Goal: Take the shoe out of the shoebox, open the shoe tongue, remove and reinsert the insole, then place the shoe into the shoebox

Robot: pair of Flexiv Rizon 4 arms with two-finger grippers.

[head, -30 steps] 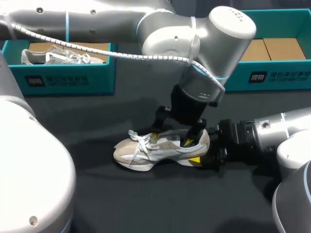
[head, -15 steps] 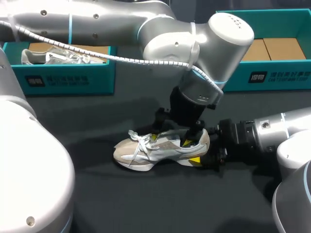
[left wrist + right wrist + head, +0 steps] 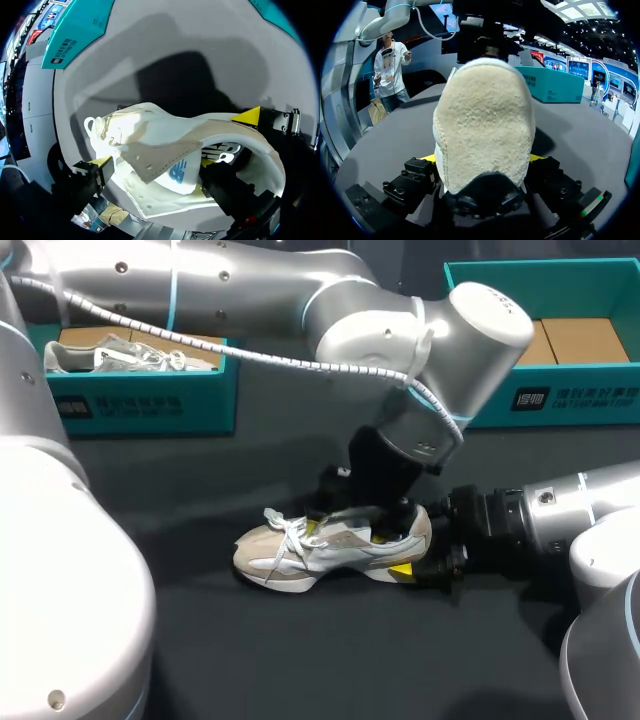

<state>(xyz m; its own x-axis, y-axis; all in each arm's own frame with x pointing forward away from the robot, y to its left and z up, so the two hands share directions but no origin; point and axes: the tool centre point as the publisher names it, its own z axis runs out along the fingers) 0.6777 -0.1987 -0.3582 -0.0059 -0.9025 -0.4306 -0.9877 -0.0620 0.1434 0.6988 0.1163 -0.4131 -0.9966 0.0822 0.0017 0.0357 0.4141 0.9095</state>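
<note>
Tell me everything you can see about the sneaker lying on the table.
The shoe is a low sneaker in white and beige, with suede-like panels, white laces and a fuzzy beige heel. It stands upright on its sole on the dark table, toe toward my left side. The right gripper is shut on the heel from behind. The left gripper comes down from above at its opening, by the white tongue, which carries a blue logo.

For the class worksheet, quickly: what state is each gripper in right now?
Left gripper: open, fingers apart at the shoe opening.
Right gripper: closed, holding the shoe by its heel.
</note>
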